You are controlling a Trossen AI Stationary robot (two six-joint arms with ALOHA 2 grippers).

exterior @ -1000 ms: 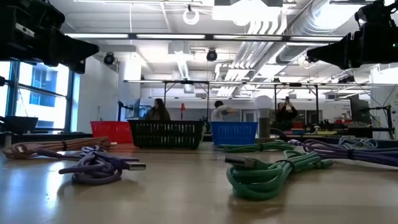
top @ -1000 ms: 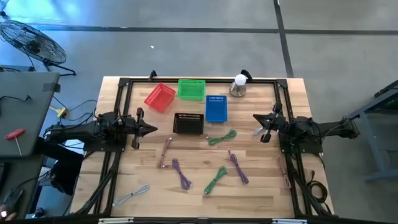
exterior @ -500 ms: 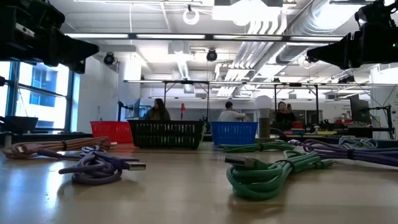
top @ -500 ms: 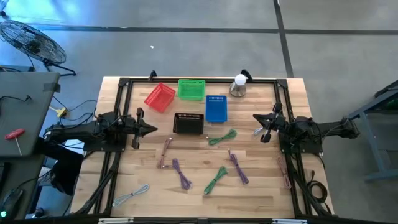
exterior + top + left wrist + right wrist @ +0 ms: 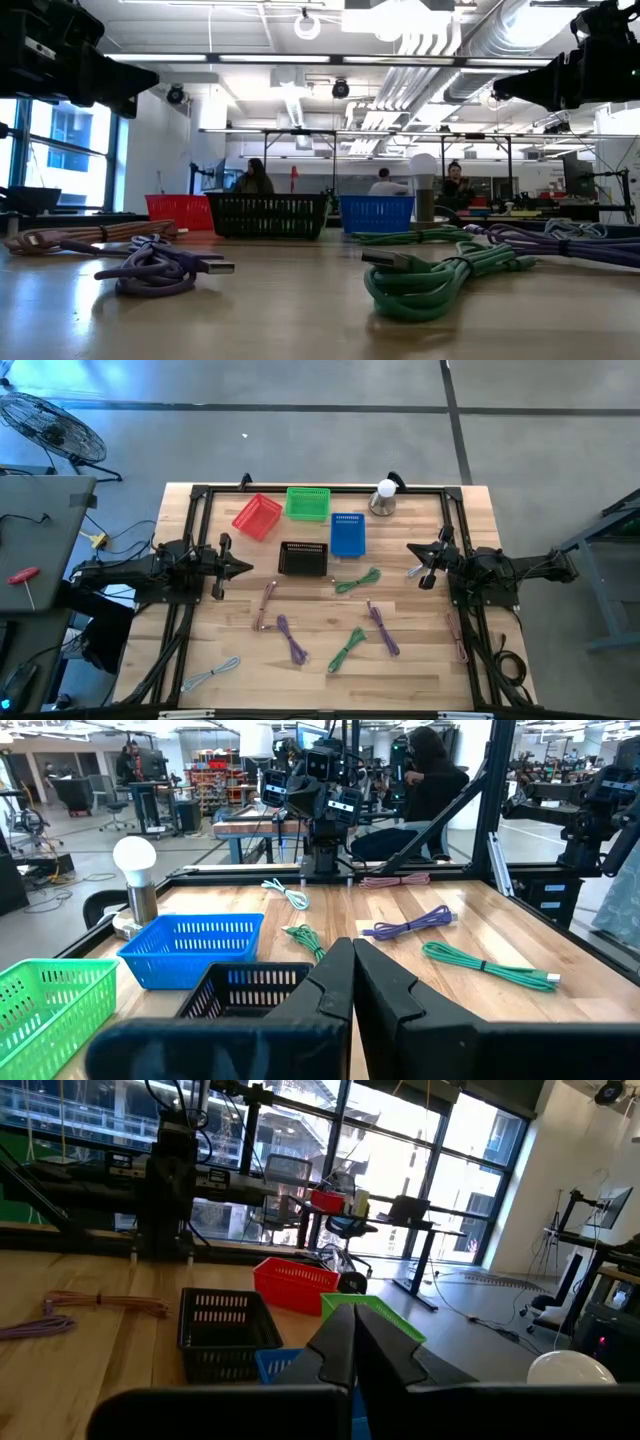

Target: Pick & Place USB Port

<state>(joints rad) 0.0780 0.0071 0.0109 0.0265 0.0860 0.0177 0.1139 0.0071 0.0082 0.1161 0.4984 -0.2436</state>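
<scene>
Several coiled USB cables lie flat on the wooden table: two green (image 5: pixel 357 580) (image 5: pixel 347 648), two purple (image 5: pixel 291 639) (image 5: pixel 382 628), a pink-brown one (image 5: pixel 265 603), two white ones (image 5: pixel 211 674) and another pink one (image 5: pixel 459 640) by the right frame. My left gripper (image 5: pixel 244 568) hovers shut above the table's left side, fingertips together in the left wrist view (image 5: pixel 353 952). My right gripper (image 5: pixel 411 549) hovers shut on the right side, fingertips together in its wrist view (image 5: pixel 354 1318). Neither touches a cable.
Four baskets stand toward the far edge: red (image 5: pixel 257 516), green (image 5: pixel 308 503), blue (image 5: pixel 347 534) and black (image 5: pixel 303 558). A lamp with a white bulb (image 5: pixel 383 497) stands at the far right. A black frame (image 5: pixel 196 510) borders the table. People move in the room behind.
</scene>
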